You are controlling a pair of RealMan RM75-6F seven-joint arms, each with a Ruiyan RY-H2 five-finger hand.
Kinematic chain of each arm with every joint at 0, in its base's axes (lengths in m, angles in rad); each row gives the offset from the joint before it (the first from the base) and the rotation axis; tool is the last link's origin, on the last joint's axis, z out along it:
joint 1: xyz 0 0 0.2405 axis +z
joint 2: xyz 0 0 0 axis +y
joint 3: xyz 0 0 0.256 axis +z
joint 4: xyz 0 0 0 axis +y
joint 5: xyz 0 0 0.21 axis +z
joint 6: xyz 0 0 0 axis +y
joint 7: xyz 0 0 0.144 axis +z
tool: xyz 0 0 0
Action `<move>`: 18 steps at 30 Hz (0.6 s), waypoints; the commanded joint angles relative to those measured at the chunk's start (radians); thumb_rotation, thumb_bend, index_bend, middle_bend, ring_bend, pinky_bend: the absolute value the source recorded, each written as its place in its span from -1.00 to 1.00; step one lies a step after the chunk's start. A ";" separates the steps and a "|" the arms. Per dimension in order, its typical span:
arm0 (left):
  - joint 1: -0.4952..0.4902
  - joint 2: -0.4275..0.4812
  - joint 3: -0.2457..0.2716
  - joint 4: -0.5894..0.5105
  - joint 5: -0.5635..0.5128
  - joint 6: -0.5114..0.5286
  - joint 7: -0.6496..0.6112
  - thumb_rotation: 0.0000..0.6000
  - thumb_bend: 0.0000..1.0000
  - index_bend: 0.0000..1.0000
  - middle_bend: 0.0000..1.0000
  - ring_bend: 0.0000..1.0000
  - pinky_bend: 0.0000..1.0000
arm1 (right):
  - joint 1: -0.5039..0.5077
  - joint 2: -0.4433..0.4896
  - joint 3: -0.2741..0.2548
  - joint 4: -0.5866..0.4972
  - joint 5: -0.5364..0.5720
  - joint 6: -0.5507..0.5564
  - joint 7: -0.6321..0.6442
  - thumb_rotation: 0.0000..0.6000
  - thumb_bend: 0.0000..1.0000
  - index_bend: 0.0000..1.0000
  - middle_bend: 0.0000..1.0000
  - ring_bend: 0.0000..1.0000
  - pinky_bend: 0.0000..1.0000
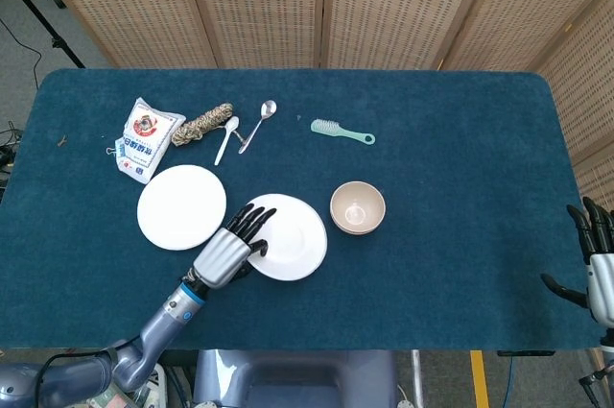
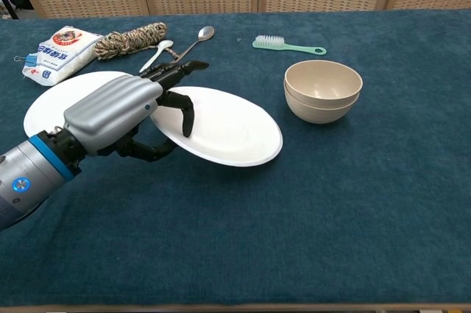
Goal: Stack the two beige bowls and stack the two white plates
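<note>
Fingers [image 2: 176,107] of the left hand [image 2: 110,114] pinch the near white plate's [image 2: 228,125] left rim, tilting it off the surface; the right hand [image 1: 600,269] idles open, far right. Lifting well means keeping it level, clearing the second plate [image 2: 62,103] before lowering; the bowls [image 2: 322,90] sit nested.

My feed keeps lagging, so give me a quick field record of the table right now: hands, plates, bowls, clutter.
left hand: grips the near plate at its left edge, that edge tilted up off the cloth
right hand: off the table's right edge, fingers apart, holding nothing
far plate: flat on the table, left of the held plate
bowls: already nested, right of the plates
clutter: bag, rope, two spoons, brush along the far side
</note>
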 commanded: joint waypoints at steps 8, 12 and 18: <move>-0.017 0.031 -0.051 0.004 -0.017 0.042 -0.018 1.00 -0.02 0.86 -1.00 -1.00 -1.00 | -0.002 0.002 0.002 -0.003 -0.001 0.001 0.005 1.00 -1.00 -1.00 -1.00 -1.00 -1.00; -0.026 0.059 -0.080 -0.016 -0.024 0.066 -0.018 1.00 -0.02 0.87 -1.00 -1.00 -1.00 | -0.002 0.003 0.003 -0.003 -0.001 -0.002 0.006 1.00 -1.00 -1.00 -1.00 -1.00 -1.00; -0.030 0.104 -0.113 -0.042 -0.036 0.095 -0.016 1.00 -0.02 0.87 -1.00 -1.00 -1.00 | -0.002 0.003 0.003 -0.005 -0.002 -0.002 0.006 1.00 -1.00 -1.00 -1.00 -1.00 -1.00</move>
